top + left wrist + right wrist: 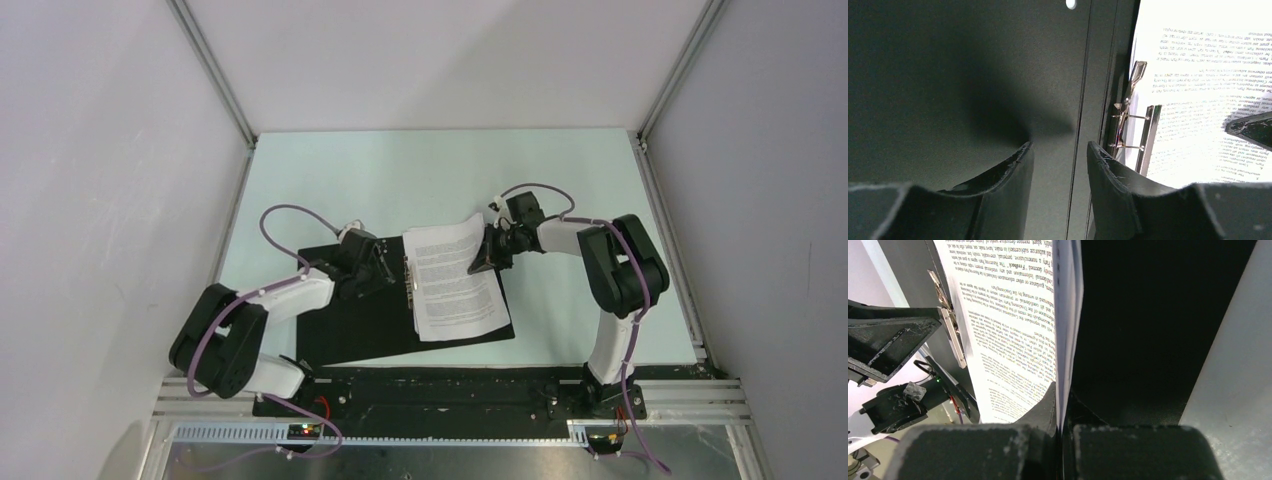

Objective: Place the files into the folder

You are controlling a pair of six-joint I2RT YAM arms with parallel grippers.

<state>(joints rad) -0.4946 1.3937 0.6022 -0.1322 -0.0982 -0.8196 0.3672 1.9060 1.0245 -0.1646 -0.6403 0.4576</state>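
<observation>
Open folder (350,335) on table (400,180); files (455,285) lie on its right half.
Right fingers (1042,410) pinch the files' raised right edge; left fingers (1008,175) spread apart over the black left half, near the metal clip (1128,120).

Left arm (300,292): white links, black joints, at 8 o'clock.
Right arm (622,265): same white-and-black build, at 4 o'clock.
Cables (264,228): purple, looping along each arm.
Left fingers (1010,175): matte black, chipped edges.
Right fingers (1040,412): black, scuffed grey.
Base rail (450,385): black, small red wire at 7 o'clock.
</observation>
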